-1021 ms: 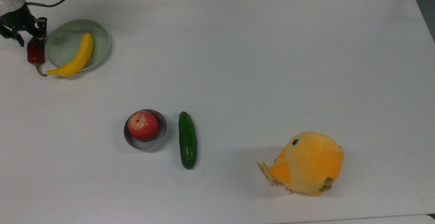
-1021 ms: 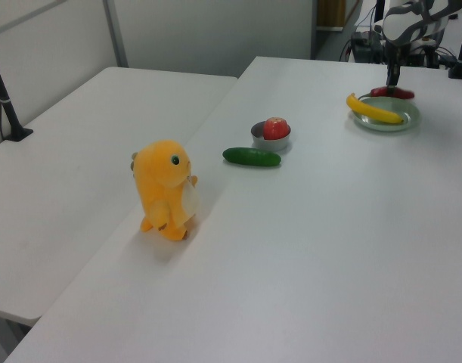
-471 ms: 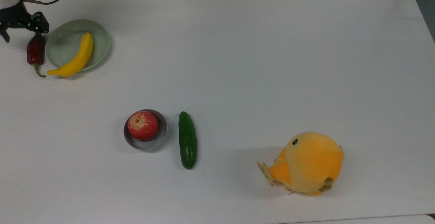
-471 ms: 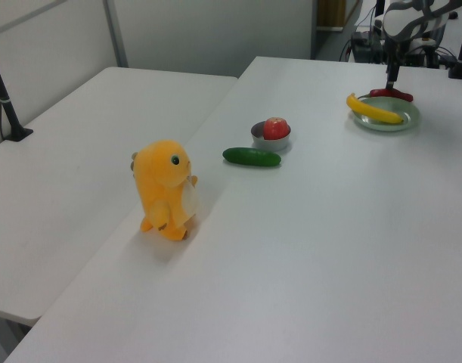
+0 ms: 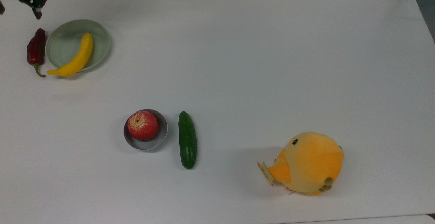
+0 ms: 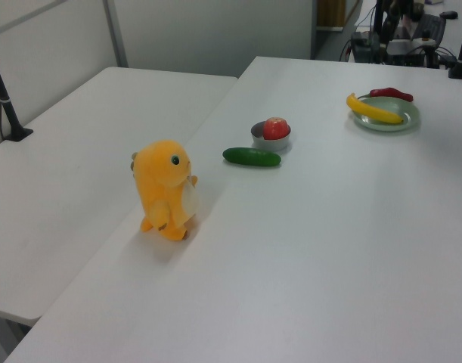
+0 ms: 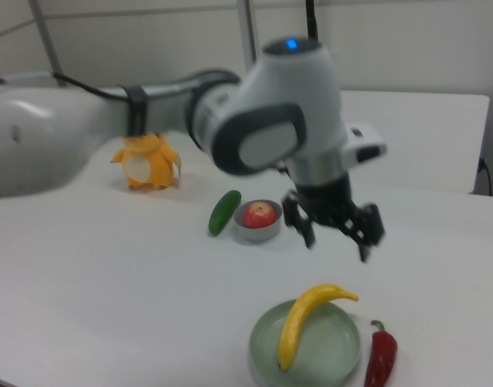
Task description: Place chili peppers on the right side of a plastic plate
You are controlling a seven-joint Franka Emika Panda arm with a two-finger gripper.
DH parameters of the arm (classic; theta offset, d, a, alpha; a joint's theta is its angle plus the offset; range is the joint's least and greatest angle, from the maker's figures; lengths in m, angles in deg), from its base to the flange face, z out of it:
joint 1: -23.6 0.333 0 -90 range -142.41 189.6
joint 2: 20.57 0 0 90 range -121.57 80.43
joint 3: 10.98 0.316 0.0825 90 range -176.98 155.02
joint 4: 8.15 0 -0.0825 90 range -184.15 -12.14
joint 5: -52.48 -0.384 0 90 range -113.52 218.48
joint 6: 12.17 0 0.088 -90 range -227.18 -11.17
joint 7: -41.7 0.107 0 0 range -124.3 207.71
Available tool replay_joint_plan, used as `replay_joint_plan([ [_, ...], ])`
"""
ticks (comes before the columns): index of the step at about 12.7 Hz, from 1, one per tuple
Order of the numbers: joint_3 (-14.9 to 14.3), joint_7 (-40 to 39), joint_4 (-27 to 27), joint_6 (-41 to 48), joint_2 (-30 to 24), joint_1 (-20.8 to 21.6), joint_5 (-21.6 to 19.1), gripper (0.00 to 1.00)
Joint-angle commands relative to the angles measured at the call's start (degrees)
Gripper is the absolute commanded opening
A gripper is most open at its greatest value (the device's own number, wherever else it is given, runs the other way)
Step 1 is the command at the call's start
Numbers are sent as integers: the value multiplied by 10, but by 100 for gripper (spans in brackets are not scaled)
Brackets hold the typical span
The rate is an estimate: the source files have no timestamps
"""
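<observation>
since the earlier top-view frames the gripper [image 7: 336, 239] has climbed away from the chili pepper [image 5: 36, 50], going from right over the pepper's blunt end to well above and beyond it, near the top view's upper left corner. its fingers [image 7: 365, 247] stand spread apart in the right view and carry nothing. the pepper has not shifted: it lies on the white table [image 5: 258, 64] below and apart from the fingers, just beside the rim of the pale green plastic plate [image 5: 61, 47], on the top view's left and the right view's right. its green stem points away from the fingers. a yellow banana [image 5: 75, 57] lies across the plate with one tip hanging over the rim. farther from the fingers are the red apple [image 5: 143, 125] in a small grey bowl [image 5: 162, 136], the dark green cucumber [image 5: 187, 139] and the orange plush chick [image 5: 310, 162]. judging by the release and the retreat, the placing looks done, with only the arm's withdrawal left.
</observation>
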State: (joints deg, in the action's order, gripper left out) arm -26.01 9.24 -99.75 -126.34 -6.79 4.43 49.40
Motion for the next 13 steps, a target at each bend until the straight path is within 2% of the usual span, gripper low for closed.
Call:
replay_joint_plan([
  [1,1,123,5,123,-87,48,-19,100],
  [4,20,207,16,199,-139,104,-20,100],
  [7,39,283,13,228,-152,159,-11,100],
  [10,41,307,10,229,-155,213,-14,100],
  [13,75,295,-6,201,-143,230,-11,100],
])
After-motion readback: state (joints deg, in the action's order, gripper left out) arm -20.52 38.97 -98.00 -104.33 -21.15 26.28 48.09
